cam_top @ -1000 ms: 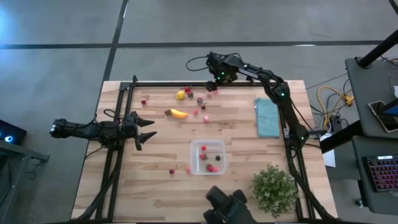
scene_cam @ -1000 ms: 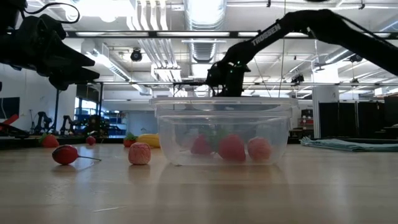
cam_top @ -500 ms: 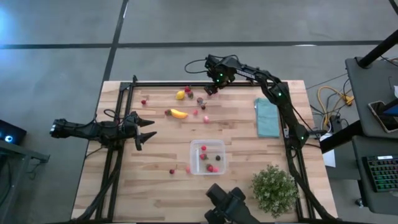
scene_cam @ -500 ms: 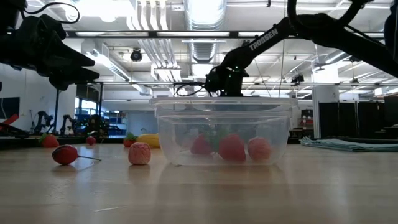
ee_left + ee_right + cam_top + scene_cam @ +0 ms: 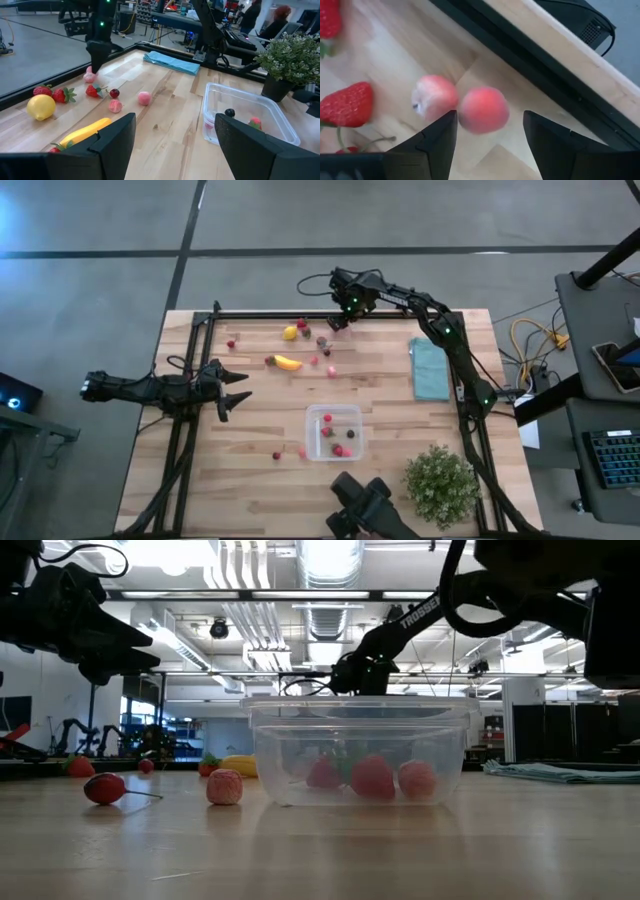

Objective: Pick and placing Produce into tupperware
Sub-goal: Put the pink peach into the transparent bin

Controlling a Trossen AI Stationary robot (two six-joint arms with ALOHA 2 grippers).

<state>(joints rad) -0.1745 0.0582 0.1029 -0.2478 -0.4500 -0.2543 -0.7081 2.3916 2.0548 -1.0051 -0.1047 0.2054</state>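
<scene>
We are reaching our right gripper (image 5: 489, 150) down over two small pink fruits at the far edge of the wooden table (image 5: 260, 405), close against the black frame rail (image 5: 530, 65). Its fingers are standing apart, with the rounder pink fruit (image 5: 483, 110) sitting just ahead of the gap and a second pink fruit (image 5: 434, 96) touching it on one side. A strawberry (image 5: 347, 104) is lying nearby.

Our left gripper (image 5: 172, 145) is waiting, fingers apart and empty, at the table's left side.

The tupperware (image 5: 333, 432) is sitting well apart from the reach, toward the near middle of the table, already holding a few red pieces. The rest of the produce is lying scattered across the far half, including a banana (image 5: 288, 363) and a lemon (image 5: 290, 333).

We are judging the main risk to be the crowding: closing on the round fruit could nudge its touching neighbour, or squeeze both so that one is popping free and rolling. The rail beside them is leaving little room, so a finger could be striking it. The round shape could also be slipping out during the long carry to the container.
</scene>
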